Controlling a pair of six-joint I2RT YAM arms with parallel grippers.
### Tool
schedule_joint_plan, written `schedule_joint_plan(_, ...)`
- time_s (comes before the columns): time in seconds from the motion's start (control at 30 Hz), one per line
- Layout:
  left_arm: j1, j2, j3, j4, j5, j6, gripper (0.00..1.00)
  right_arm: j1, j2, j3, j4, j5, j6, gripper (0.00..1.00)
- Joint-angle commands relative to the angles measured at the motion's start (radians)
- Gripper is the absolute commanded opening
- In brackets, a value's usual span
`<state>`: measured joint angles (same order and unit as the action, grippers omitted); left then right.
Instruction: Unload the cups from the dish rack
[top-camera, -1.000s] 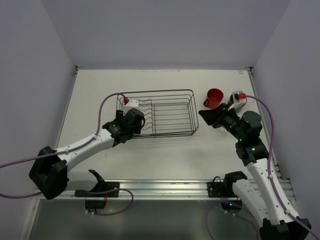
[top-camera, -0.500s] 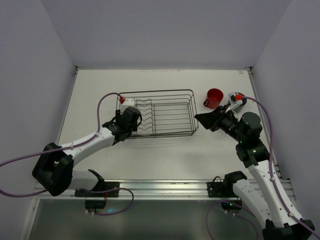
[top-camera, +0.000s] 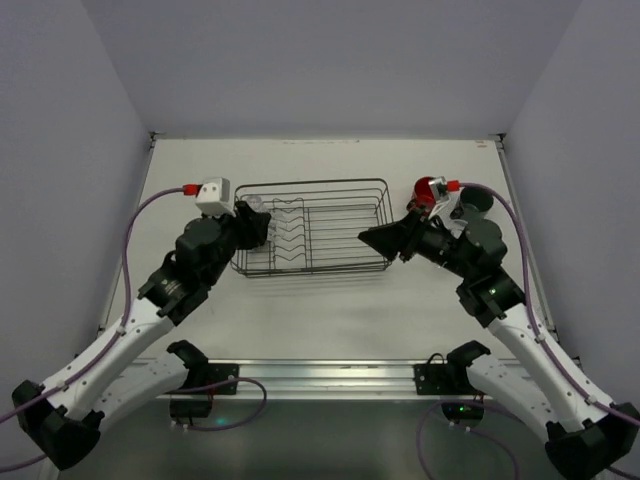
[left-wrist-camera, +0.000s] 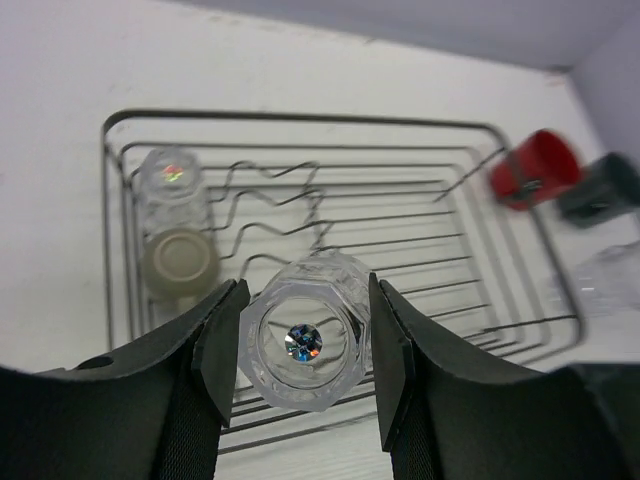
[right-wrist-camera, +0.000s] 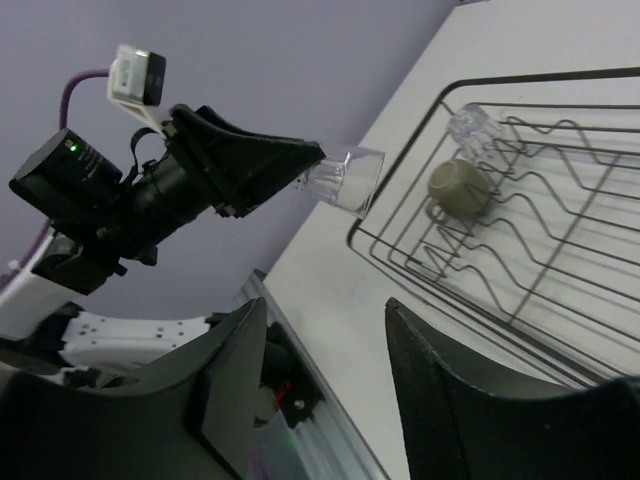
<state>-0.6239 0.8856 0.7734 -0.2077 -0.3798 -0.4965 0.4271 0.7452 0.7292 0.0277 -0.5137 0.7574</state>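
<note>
My left gripper (left-wrist-camera: 305, 350) is shut on a small clear glass (left-wrist-camera: 305, 343) and holds it in the air above the near left part of the black wire dish rack (left-wrist-camera: 300, 117). In the rack's left end lie an olive-tan cup (left-wrist-camera: 180, 260) and another clear glass (left-wrist-camera: 172, 180). The red mug (top-camera: 430, 190) and the dark mug (top-camera: 478, 203) stand on the table right of the rack (top-camera: 345, 268). My right gripper (top-camera: 375, 238) is open and empty by the rack's right end. The right wrist view shows the held glass (right-wrist-camera: 345, 178), the olive-tan cup (right-wrist-camera: 455, 187) and the rack (right-wrist-camera: 540, 78).
A blurred clear glass (left-wrist-camera: 610, 280) stands on the table right of the rack, near the mugs. White walls close the table on the left, right and far sides. A metal rail (top-camera: 330, 372) runs along the near edge.
My left arm has risen, lifting the clear glass out of the rack's left end. My right gripper has swung left from beside the red mug to the rack's right end.
</note>
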Motion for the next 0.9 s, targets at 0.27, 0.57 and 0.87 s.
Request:
schedule_joint_plan(0.27,0.001,-0.185,-0.141,0.556,0.562,-0.390,0.06,0.239,0.198,-0.027,0.460,0.057,0.181,0.57)
schedule_joint_plan(0.57,0.001,-0.189,-0.169,0.669,0.640,-0.459,0.07,0.285,0.305,0.024,0.494,0.023,0.184,0.57)
schedule_joint_plan(0.87,0.001,-0.154,-0.217,0.700,0.645,-0.471,0.12,0.292,0.361,0.045,0.618,-0.010,0.241,0.25)
